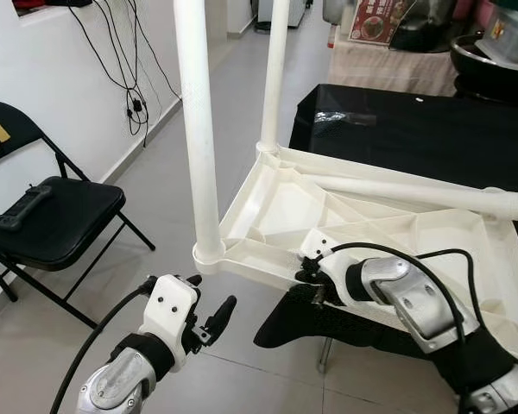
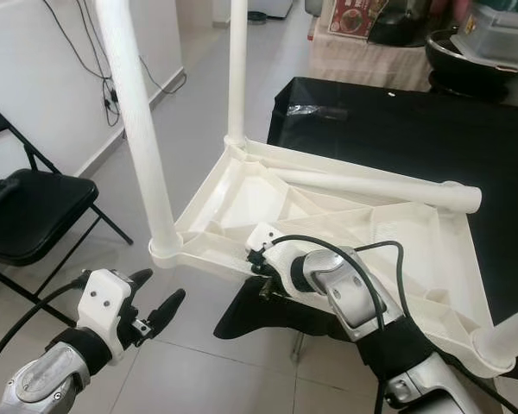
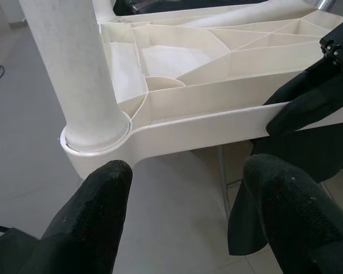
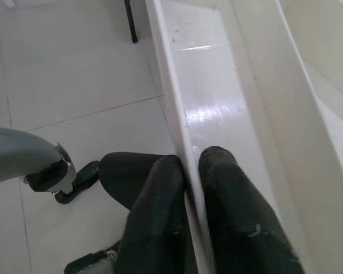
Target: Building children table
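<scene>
- Grey floor tiles (image 1: 198, 345) run under the whole scene, with a white wall (image 1: 60, 78) on the left where black cables (image 1: 134, 95) hang down to a socket.
- At far left a black folding chair (image 1: 56, 224) stands against that wall, and a dark controller-like object (image 1: 22, 210) lies on its seat.
- Low on the left, the left claw (image 1: 209, 312) hovers over the floor with its two black fingers (image 3: 103, 200) spread wide and nothing between them; it sits just below and in front of the near corner of the children's table.
- That white plastic children's table (image 1: 276, 216) lies upside down, ribbed underside up, partly on the black-covered tabletop (image 1: 397, 129) and partly overhanging the floor.
- One white leg (image 1: 197, 129) stands upright in the near corner socket, right above the left claw; a second leg (image 1: 274, 78) stands upright in the far corner.
- A third, loose leg (image 1: 414, 194) lies flat across the underside, towards the right.
- On the right, the right claw (image 4: 191, 171) is closed narrowly on the table's front rim (image 4: 180, 114), one finger on each side of the thin edge, part-way along from the near corner.
- Behind the tabletop, at upper right, a second cloth-covered table holds dark pots (image 1: 492, 60) and a printed card (image 1: 375, 21).
</scene>
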